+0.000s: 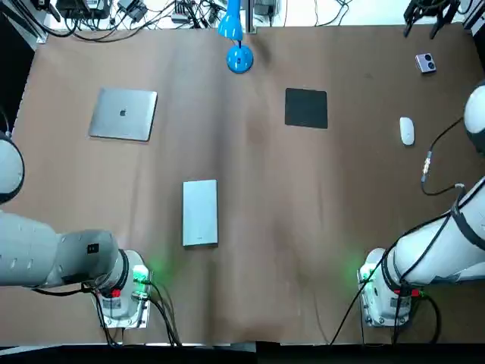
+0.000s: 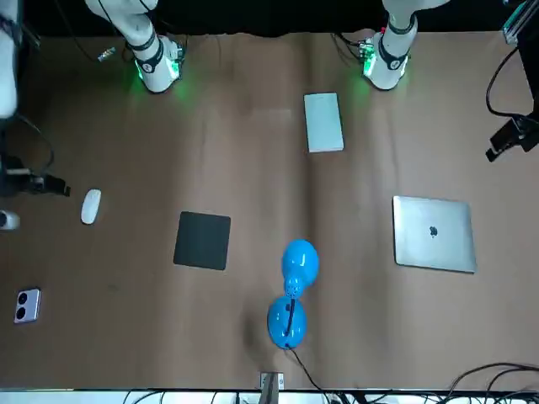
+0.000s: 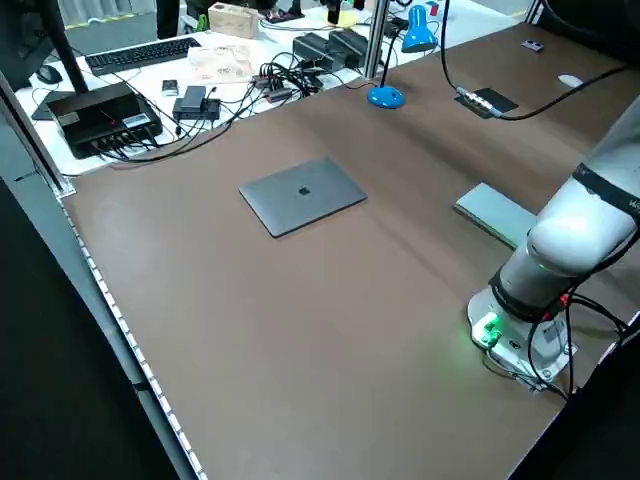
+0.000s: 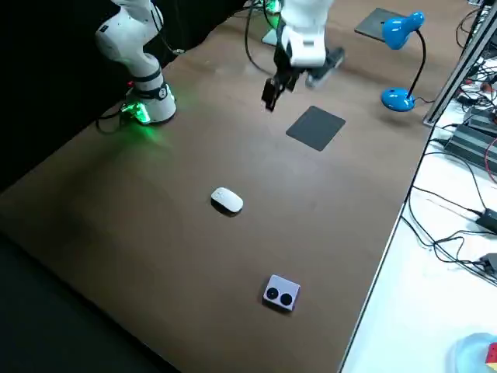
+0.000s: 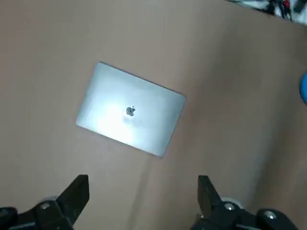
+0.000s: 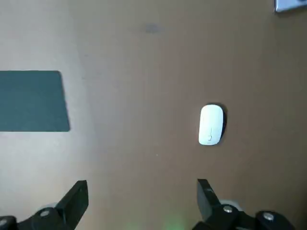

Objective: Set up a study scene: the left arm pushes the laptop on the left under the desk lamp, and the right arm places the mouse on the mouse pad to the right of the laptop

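Left wrist view: the left claw (image 5: pixel 142 184), spread wide, hangs well above the closed laptop (image 5: pixel 130 109), which lies toward the tabletop's (image 1: pixel 250 227) far left corner. It would be best to lower the claw at the laptop's outer edge and shove squarely toward the lamp (image 1: pixel 239 57). The right claw (image 6: pixel 142 184), also wide, hangs above the mouse (image 6: pixel 211 124) by the right edge.

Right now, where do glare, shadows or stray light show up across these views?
Left wrist view: bright sheen on the laptop lid around its logo. Top view: green light spills onto the table by the left arm's base and the right arm's base; the strip beyond the far edge is washed out white. Right side view: the room behind the arms is black.
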`<state>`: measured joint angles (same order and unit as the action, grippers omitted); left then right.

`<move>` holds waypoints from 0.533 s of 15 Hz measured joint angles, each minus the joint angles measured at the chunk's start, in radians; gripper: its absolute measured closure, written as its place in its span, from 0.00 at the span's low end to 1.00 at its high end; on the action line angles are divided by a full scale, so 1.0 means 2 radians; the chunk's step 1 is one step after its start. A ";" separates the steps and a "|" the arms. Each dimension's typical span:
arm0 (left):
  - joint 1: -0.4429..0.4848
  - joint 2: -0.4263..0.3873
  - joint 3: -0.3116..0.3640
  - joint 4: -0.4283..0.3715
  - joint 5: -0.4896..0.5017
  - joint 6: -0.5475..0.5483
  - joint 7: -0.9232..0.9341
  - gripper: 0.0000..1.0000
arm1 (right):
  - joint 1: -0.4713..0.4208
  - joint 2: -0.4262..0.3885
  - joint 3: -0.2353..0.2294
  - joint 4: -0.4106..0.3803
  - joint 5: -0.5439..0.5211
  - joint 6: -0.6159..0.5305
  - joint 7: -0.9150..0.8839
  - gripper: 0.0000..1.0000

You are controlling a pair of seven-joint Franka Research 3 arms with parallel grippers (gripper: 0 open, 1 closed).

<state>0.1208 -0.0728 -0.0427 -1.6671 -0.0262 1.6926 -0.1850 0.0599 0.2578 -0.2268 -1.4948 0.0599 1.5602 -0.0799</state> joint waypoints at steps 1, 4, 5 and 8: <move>0.006 0.001 0.000 -0.003 0.000 0.006 -0.024 0.00 | -0.008 0.012 0.000 -0.005 0.000 0.004 0.000 0.00; 0.040 0.010 0.000 -0.028 0.000 0.047 -0.068 0.00 | -0.039 0.045 0.000 -0.029 0.000 0.026 -0.001 0.00; 0.070 0.017 0.001 -0.063 0.000 0.100 -0.101 0.00 | -0.056 0.058 0.000 -0.063 0.000 0.067 -0.004 0.00; 0.102 0.038 0.001 -0.105 0.000 0.165 -0.180 0.00 | -0.074 0.062 0.000 -0.136 0.000 0.154 -0.032 0.00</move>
<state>0.3247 0.0026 -0.0402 -1.8767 -0.0271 2.0223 -0.5446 -0.0880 0.3824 -0.2268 -1.7674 0.0599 1.8675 -0.1448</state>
